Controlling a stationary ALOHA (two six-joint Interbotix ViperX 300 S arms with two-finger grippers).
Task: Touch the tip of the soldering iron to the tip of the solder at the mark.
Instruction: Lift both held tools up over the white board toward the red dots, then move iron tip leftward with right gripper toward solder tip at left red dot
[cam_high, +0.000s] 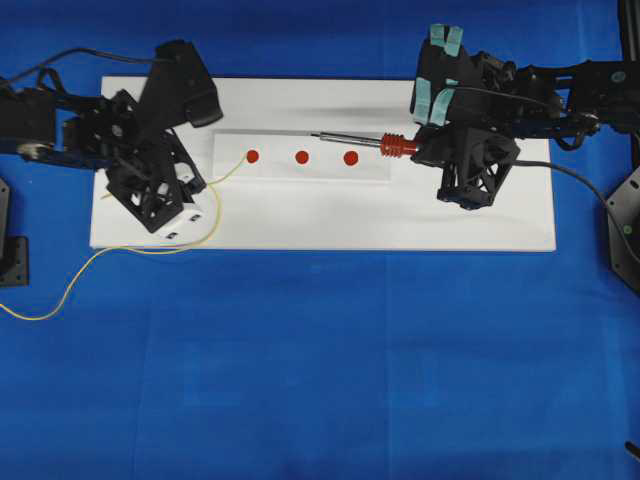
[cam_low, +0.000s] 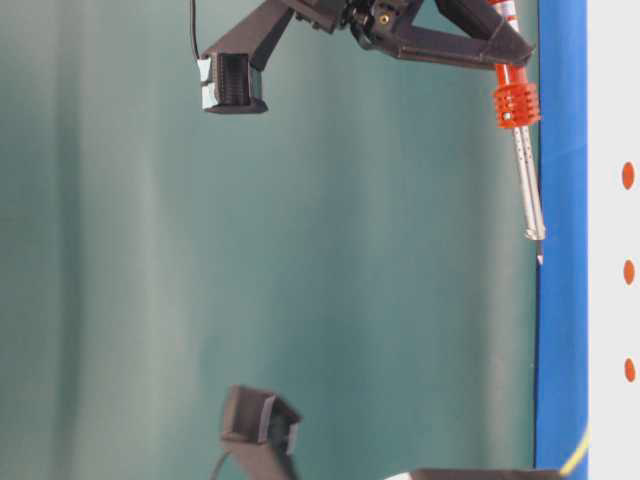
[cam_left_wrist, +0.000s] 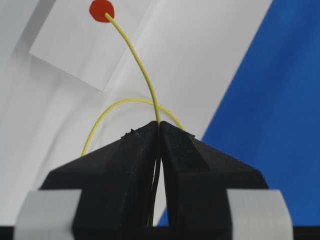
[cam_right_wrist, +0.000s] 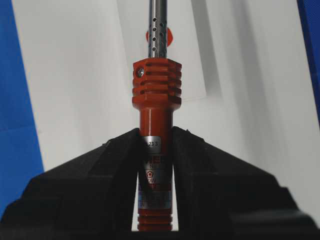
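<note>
White board (cam_high: 300, 215), soldering iron (cam_right_wrist: 155, 115) tip cropped

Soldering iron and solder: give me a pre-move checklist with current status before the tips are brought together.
1. Right gripper shut on the iron handle: ok.
2. Left gripper shut on the solder: ok.
3. Solder tip at the left red mark: ok in the left wrist view; contact with the paper cannot tell.
4. Iron tip at that same mark: not ok; overhead it sits past the far edge of the strip, between the middle mark and the right mark.
5. Iron tip height above the board: cannot tell.
6. Solder slack free of the iron's path: ok.
</note>
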